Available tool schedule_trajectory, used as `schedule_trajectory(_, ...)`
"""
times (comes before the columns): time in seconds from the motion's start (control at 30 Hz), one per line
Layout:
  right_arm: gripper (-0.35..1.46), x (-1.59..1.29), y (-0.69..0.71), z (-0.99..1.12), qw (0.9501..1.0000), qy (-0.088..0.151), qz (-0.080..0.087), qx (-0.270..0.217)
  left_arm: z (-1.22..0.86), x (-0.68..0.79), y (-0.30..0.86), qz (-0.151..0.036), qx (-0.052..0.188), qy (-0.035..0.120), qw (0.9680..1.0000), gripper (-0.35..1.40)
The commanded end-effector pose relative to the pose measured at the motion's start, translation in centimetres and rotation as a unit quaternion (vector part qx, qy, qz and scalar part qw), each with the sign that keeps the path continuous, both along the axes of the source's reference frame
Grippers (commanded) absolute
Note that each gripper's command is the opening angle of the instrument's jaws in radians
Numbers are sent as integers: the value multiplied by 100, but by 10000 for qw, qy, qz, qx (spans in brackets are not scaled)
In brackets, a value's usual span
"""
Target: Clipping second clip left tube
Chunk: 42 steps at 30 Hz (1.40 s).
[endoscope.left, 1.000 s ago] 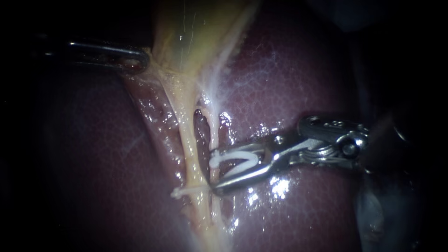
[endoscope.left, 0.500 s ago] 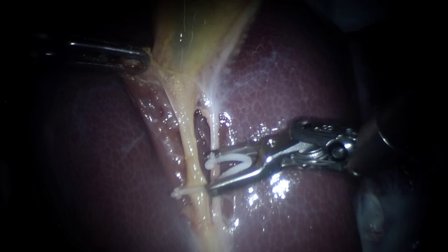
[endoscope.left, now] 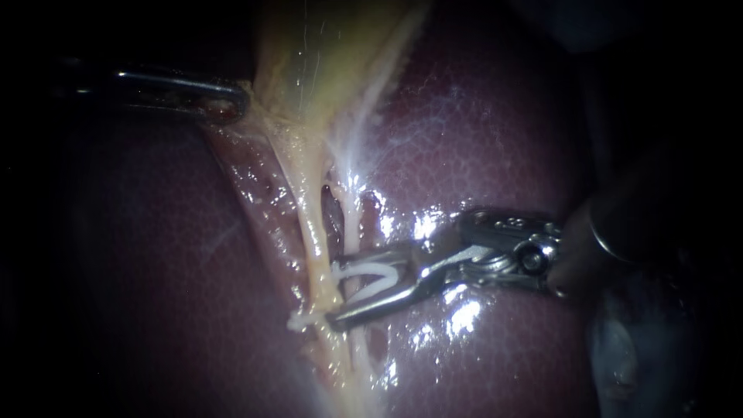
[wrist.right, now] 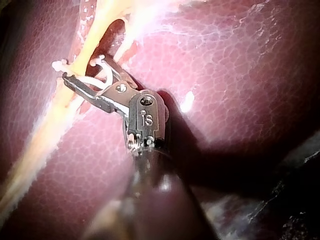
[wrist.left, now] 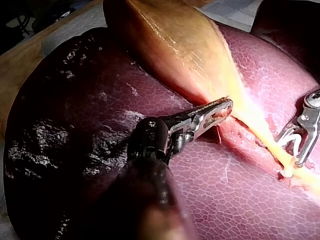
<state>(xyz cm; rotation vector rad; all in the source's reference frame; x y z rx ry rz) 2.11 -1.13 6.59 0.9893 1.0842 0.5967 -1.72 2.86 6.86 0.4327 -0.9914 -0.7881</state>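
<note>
The left tube [endoscope.left: 313,240], yellow and taut, runs down from the gallbladder [endoscope.left: 325,46]. The thinner pale right tube [endoscope.left: 354,220] lies beside it. A white clip [endoscope.left: 298,319] sits across the left tube low down. My right instrument [endoscope.left: 334,290] holds an open white clip [endoscope.left: 371,272] between its spread jaws. The jaws straddle the right tube, and their tips reach the left tube just above the placed clip. In the right wrist view the yellow tube [wrist.right: 82,62] passes between the jaw tips of the right instrument [wrist.right: 85,69]. My left instrument [endoscope.left: 228,101] is shut on the gallbladder's edge.
Dark red liver [endoscope.left: 495,139] lies under and around everything. Wet, glistening tissue [endoscope.left: 263,186] sits left of the tubes. In the left wrist view the left instrument [wrist.left: 222,107] grips at the gallbladder [wrist.left: 170,40], with the right instrument [wrist.left: 290,152] further along the tube.
My right instrument has moved left with its clip, from beside the right tube until its jaw tips reach the left tube. The left instrument has held still.
</note>
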Motion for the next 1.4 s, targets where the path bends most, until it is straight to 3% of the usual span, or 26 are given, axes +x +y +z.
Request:
schedule_trajectory(0.03, 49, 2, -1, -2, 9999, 53, 35, 98, 0, 0, 0, -1, -1, 2, 10000, -35)
schedule_trajectory(0.57, 49, 30, 0, -34, 9956, 596, 140, 703, 0, 0, 0, -2, -1, 2, 10000, -35)
schedule_trajectory(1.07, 49, 42, -1, -66, 9926, 818, 151, 887, 0, -1, 0, -3, -1, 3, 10000, -35)
schedule_trajectory(1.4, 48, 48, -10, -95, 9915, 906, 90, 926, 0, -1, 0, -3, -1, 3, 10000, -35)
